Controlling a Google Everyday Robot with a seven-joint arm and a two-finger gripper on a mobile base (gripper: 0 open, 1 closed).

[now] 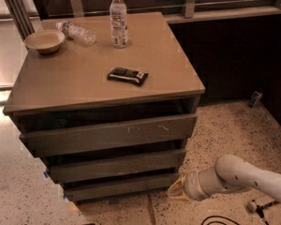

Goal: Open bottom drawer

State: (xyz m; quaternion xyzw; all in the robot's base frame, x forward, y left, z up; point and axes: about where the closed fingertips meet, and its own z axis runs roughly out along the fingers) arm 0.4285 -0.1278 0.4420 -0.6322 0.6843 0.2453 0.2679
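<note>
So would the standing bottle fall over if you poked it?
Probably: the upright bottle is tall and narrow, so it likely tips easily. It looks like clear plastic, so it is likely light. The gripper is low down, beside the bottom drawer.

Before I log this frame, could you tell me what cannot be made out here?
Camera view: whether the gripper, low beside the right end of the bottom drawer, touches it.
Drawer insides: hidden behind the front panels.
Arm: cut off by the right edge.
</note>
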